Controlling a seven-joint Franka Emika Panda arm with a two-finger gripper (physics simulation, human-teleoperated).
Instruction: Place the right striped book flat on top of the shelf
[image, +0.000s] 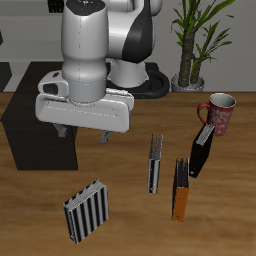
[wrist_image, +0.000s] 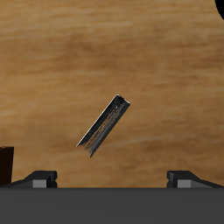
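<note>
The claw hangs above the bare wood of the table with nothing between its fingers, which stand spread wide; in the wrist view the two fingertips sit far apart with only tabletop between them. The right striped book is near the table's front edge, well apart from the claw and closer to the front than it, its black and pale-grey striped cover turned toward the front; it seems to stand on edge rather than lie flat, though I cannot be sure. The shelf, a low black box, sits just beside the claw at the table's side, its flat top bare where it shows. Toward the middle of the table is a slim grey book, and just beside that an orange book. Farther back a dark book leans by a red mug. The wrist view shows a thin book seen edge-on, lying at a slant across the wood; which book it is I cannot tell.
</note>
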